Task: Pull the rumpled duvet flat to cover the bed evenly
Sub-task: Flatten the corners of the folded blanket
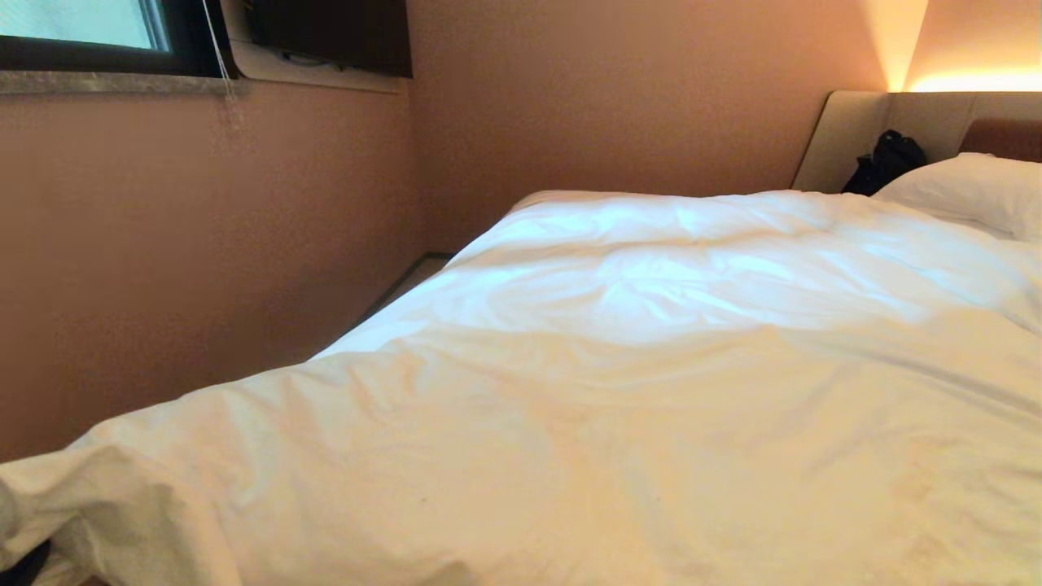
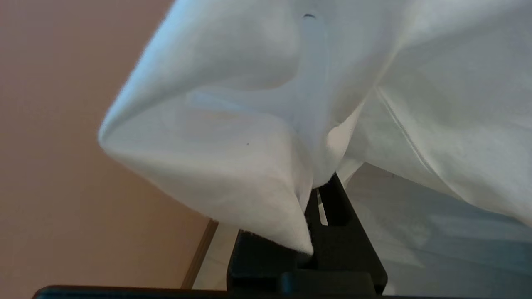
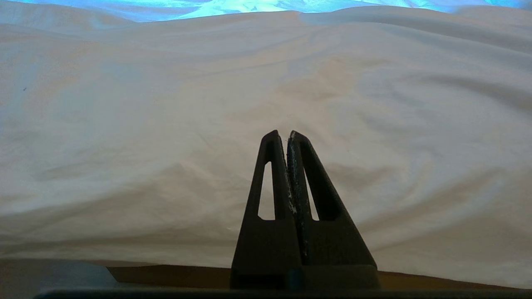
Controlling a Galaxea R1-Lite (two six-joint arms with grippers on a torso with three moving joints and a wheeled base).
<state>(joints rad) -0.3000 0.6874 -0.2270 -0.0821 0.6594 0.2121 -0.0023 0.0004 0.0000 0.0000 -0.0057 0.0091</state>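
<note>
The white duvet [image 1: 619, 391] lies wrinkled over the bed [image 1: 936, 118], reaching from the near edge up to the pillow. Its near left corner [image 1: 106, 496] is bunched and raised. In the left wrist view my left gripper [image 2: 318, 189] is shut on a fold of that duvet [image 2: 232, 124] corner, which drapes over one finger and hides it. The other black finger [image 2: 338, 203] shows beside the cloth. My right gripper [image 3: 286, 135] is shut on nothing and hangs still, pointing at the duvet [image 3: 166, 124] where it drops over the bed's side.
A white pillow [image 1: 969, 191] and a black bag [image 1: 883, 163] lie by the padded headboard. A pink-brown wall [image 1: 203, 260] runs close along the bed's left side, leaving a narrow strip of floor [image 1: 407, 281]. A window [image 1: 81, 32] sits up on the left.
</note>
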